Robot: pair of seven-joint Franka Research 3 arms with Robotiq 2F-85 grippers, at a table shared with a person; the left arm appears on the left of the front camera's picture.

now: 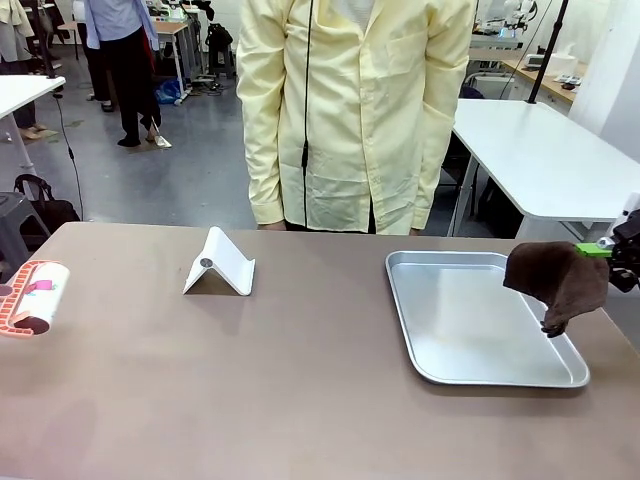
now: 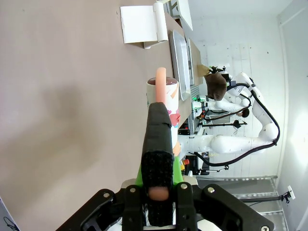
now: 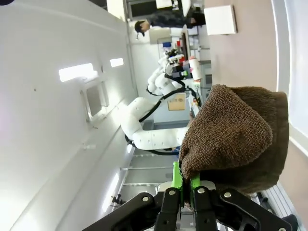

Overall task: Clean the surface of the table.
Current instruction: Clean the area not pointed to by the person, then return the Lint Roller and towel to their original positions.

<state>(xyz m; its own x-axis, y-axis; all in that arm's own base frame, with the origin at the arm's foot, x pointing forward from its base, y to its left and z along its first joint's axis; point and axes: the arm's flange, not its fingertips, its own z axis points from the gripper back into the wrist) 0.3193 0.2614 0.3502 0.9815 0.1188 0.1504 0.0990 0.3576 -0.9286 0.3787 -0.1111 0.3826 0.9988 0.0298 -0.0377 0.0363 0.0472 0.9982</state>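
Observation:
The table has a wide brownish-taupe top. At its left edge is a patterned pink-and-white roller. In the left wrist view my left gripper is shut on the roller's pink handle, with the roll just past the fingertips. At the right edge my right gripper is shut on a brown cloth. The cloth hangs over the right rim of the metal tray. In the right wrist view the cloth bunches above the green pads of my right gripper.
A white folded stand sits on the table left of centre. A person in a pale yellow shirt stands at the far edge. A white-topped table stands behind on the right.

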